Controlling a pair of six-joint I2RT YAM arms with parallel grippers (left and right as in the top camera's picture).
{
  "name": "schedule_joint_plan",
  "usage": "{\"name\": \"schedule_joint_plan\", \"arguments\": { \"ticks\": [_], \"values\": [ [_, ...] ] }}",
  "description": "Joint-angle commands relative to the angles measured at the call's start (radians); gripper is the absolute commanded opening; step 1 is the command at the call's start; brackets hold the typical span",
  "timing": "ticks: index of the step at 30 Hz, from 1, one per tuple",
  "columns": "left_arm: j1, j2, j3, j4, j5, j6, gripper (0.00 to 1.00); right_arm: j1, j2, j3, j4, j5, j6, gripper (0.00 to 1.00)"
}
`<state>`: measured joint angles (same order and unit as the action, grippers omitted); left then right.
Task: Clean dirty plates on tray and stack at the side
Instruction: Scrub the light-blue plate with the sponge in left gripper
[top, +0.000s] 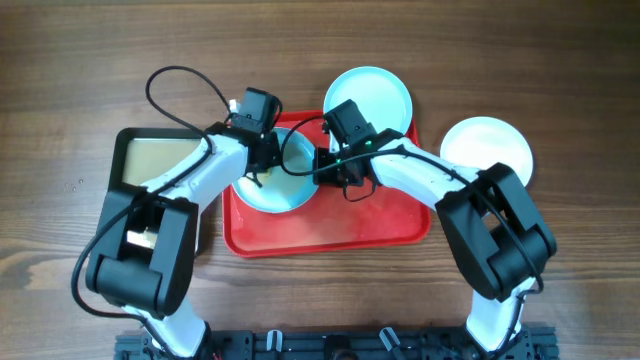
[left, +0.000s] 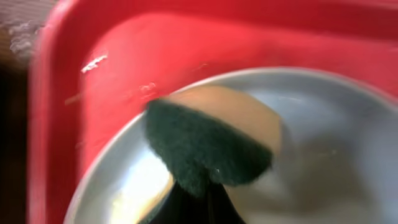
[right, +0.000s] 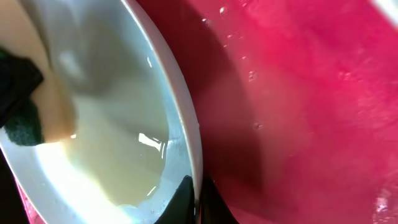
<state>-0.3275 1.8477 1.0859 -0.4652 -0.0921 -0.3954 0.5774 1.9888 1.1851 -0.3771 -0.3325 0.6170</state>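
A pale blue plate (top: 280, 185) lies at the left of the red tray (top: 380, 225). My left gripper (top: 258, 170) is shut on a sponge (left: 211, 143), green scrub side and tan foam, pressed on the plate's inside (left: 323, 143) near the tray's corner (left: 118, 56). My right gripper (top: 322, 165) is shut on that plate's right rim (right: 186, 130), one finger inside, one outside over the tray (right: 298, 99). A second pale blue plate (top: 380, 92) lies at the tray's far edge. A white plate (top: 492, 148) lies on the table right of the tray.
A smaller black-rimmed tray (top: 150, 160) with a beige inside stands left of the red tray, partly under my left arm. The wooden table (top: 560, 60) surrounds everything.
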Motion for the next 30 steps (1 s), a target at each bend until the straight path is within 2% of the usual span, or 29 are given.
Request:
{"name": "schedule_joint_plan", "arguments": {
  "ticks": [1, 3, 5, 8, 11, 12, 16, 18, 20, 23, 26, 30],
  "values": [
    [0.002, 0.031, -0.011, 0.023, 0.415, 0.196, 0.04, 0.008, 0.035, -0.007, -0.012, 0.016, -0.019, 0.04],
    [0.002, 0.031, -0.011, -0.041, 0.519, 0.296, 0.04, 0.008, 0.035, -0.007, -0.011, 0.016, -0.019, 0.04],
    [0.003, 0.031, -0.011, -0.127, 0.560, 0.385, 0.04, 0.008, 0.035, -0.007, -0.007, 0.016, -0.019, 0.04],
    [0.004, 0.031, -0.011, -0.235, 0.553, 0.458, 0.04, 0.008, 0.035, -0.007, -0.005, 0.016, -0.019, 0.04],
    [0.005, 0.031, -0.011, -0.329, 0.462, 0.459, 0.04, 0.008, 0.035, -0.007, -0.005, 0.016, -0.019, 0.04],
    [0.005, 0.031, -0.011, -0.359, 0.395, 0.440, 0.04, 0.008, 0.035, -0.007, -0.005, 0.015, -0.019, 0.04],
    [0.005, 0.031, -0.011, -0.396, 0.003, 0.135, 0.04, 0.008, 0.035, -0.007, -0.004, -0.002, -0.025, 0.04],
    [0.005, 0.031, -0.011, -0.386, -0.087, 0.007, 0.04, 0.008, 0.035, -0.007, -0.003, -0.002, -0.027, 0.04],
    [0.004, 0.031, -0.011, -0.357, -0.112, -0.104, 0.04, 0.008, 0.035, -0.007, -0.003, -0.002, -0.027, 0.04],
    [0.004, 0.031, -0.011, -0.278, -0.119, -0.201, 0.04, 0.008, 0.035, -0.007, -0.003, -0.002, -0.027, 0.04],
    [0.004, 0.031, -0.011, -0.130, -0.107, -0.204, 0.04, 0.008, 0.035, -0.007, -0.002, -0.003, -0.029, 0.04],
    [0.004, 0.031, -0.011, 0.070, 0.038, -0.199, 0.04, 0.008, 0.035, -0.007, 0.003, -0.010, -0.042, 0.04]
  ]
}}
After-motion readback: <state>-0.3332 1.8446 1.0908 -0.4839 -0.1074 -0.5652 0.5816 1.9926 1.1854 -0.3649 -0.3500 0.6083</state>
